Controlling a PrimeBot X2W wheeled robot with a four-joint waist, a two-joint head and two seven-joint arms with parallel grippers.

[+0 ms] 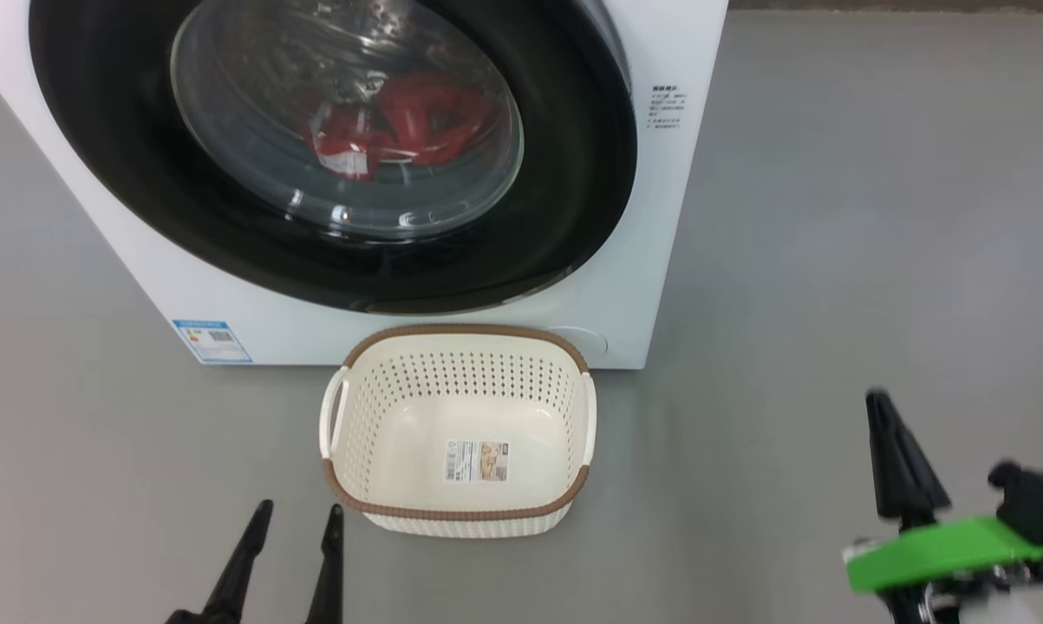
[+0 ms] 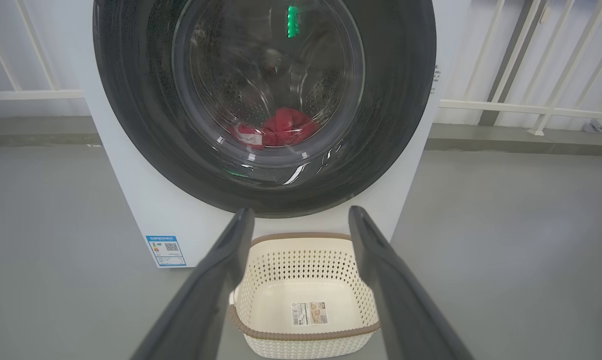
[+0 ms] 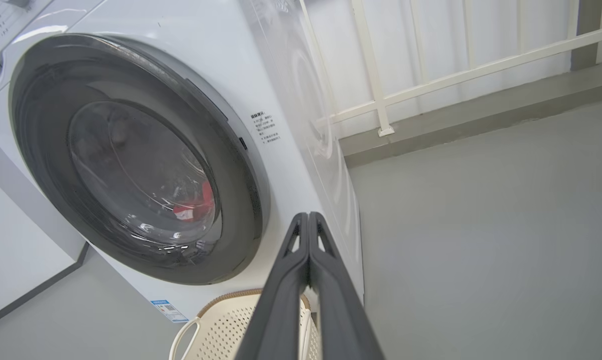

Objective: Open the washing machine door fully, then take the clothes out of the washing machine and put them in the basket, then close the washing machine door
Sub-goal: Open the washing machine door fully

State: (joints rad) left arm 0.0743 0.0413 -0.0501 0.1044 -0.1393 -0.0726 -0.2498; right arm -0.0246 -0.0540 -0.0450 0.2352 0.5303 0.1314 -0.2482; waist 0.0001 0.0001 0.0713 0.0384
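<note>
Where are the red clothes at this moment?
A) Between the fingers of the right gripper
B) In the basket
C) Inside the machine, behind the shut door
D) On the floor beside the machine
C: the clothes show through the glass of the washing machine door, which sits shut against the machine, and the basket holds nothing but its paper label.

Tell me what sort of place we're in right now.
Probably a laundry corner, perhaps on a balcony or in a bare test room. A front-loading washer stands on a plain grey floor, a white railing runs behind it, and a basket sits in front.
</note>
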